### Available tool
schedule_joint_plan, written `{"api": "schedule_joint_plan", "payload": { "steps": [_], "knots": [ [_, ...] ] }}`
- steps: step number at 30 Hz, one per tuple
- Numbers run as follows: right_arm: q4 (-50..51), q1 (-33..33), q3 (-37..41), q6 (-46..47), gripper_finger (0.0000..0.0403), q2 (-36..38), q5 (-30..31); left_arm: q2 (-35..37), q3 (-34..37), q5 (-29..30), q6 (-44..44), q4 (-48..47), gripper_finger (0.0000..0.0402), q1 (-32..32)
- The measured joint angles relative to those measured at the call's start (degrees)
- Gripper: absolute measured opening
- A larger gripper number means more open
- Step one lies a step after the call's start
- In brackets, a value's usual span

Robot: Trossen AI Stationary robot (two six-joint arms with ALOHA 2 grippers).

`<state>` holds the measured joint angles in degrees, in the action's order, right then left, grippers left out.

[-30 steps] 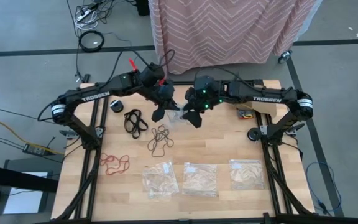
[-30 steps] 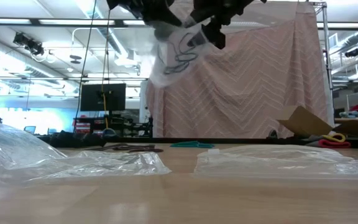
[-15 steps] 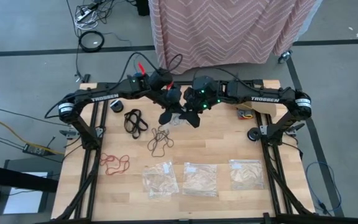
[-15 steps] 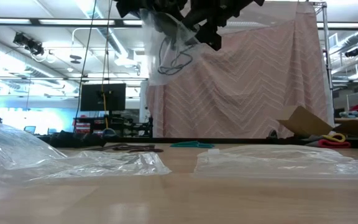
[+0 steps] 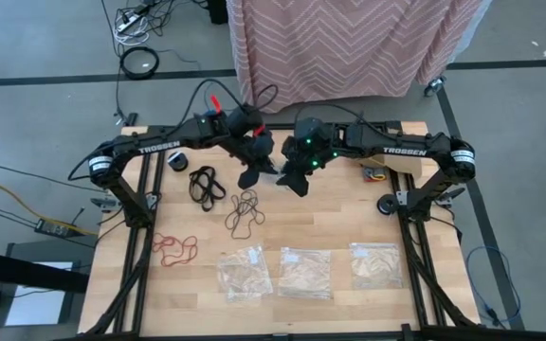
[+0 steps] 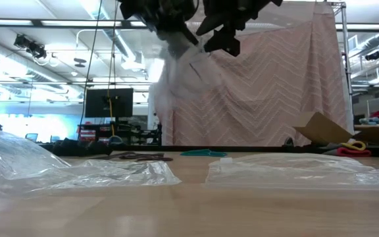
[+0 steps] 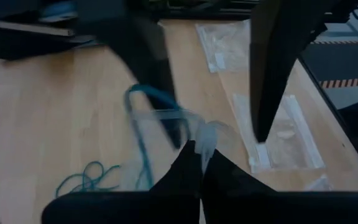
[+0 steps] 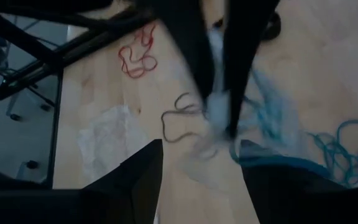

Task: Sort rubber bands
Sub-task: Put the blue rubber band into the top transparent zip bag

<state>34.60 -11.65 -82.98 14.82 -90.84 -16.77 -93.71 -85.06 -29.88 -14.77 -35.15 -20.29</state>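
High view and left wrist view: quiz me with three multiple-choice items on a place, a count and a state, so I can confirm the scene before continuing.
1. Where do the red rubber bands lie on the table?
A. On the left arm's side
B. On the right arm's side
C. Under the right arm's base

2. How many flat clear bags lie in a row on the table?
A. Two
B. Three
C. Five

3. What is the state of the left end effector?
A. Open wide over the red loops
B. Resting on the wood
C. Shut on a raised clear bag

Answers:
1. A, the red loops sit near the left arm's frame in the high view.
2. B, three bags lie side by side there.
3. C, the left wrist view shows its fingers pinched on plastic above the table.
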Motion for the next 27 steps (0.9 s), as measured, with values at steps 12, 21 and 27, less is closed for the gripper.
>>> {"api": "schedule_joint_plan", "payload": {
  "steps": [12,21,27],
  "knots": [
    [0.7,0.0,0.0,0.0,0.0200,0.1,-3.5,0.0,0.0,0.0,0.0,0.3,0.0000,-0.7],
    [1.2,0.0,0.0,0.6,0.0201,1.8,-5.6,0.0,0.0,0.6,-0.2,-0.5,0.0000,-0.7],
    [1.4,0.6,-0.1,0.8,0.0199,3.5,-5.8,0.0,0.0,0.8,-0.2,-0.6,0.0000,-0.7]
  ]
}}
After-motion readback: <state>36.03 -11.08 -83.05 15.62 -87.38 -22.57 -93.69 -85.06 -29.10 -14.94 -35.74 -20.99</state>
